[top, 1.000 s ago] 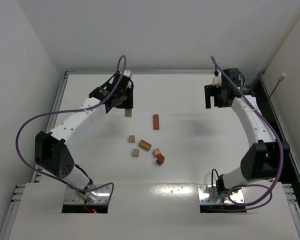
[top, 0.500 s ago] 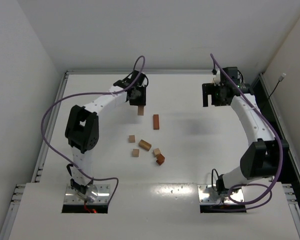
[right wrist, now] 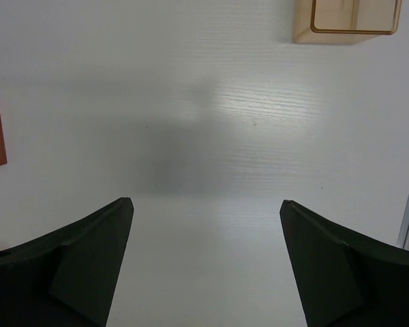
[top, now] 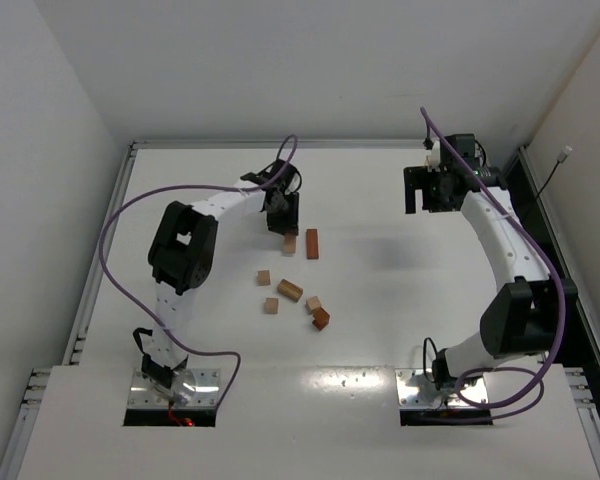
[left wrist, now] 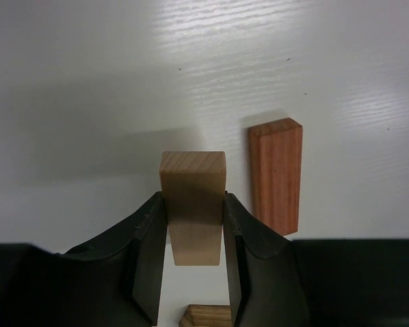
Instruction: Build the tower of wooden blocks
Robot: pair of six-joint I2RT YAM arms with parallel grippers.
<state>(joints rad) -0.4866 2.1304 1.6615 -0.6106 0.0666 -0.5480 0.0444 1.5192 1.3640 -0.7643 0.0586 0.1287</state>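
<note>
— Left gripper [left wrist: 193, 201] has its jaws narrow, pinched on a tan block [left wrist: 192, 174]. Flat faces sit against both pads, and the block's end sticks out past the tips toward the table [left wrist: 88, 68].

— We see it just beside the reddish bar [left wrist: 276, 174], apart from it, with their long sides roughly parallel. We cannot tell whether it touches the table. No tower stands yet, so we take this for one of the first pieces.

— Then we'd judge the step as setting this block down by that bar. To do it well we should lower it straight and hold the block square. We should part the jaws only once its end is seated, so it neither tips nor nudges the bar.

— The other wood blocks [top: 290, 290] lie scattered nearer the bases, clear of the drop spot, so we have room.

— How does the arm sit?

— From above, our left arm [top: 185, 245] reaches toward the table's middle, elbow raised and folded, wrist pointing down over the block. Our right gripper [right wrist: 204, 204] hangs with its jaws wide and nothing between them. It is off at the far right, near the orange tray [right wrist: 346, 20].
</note>
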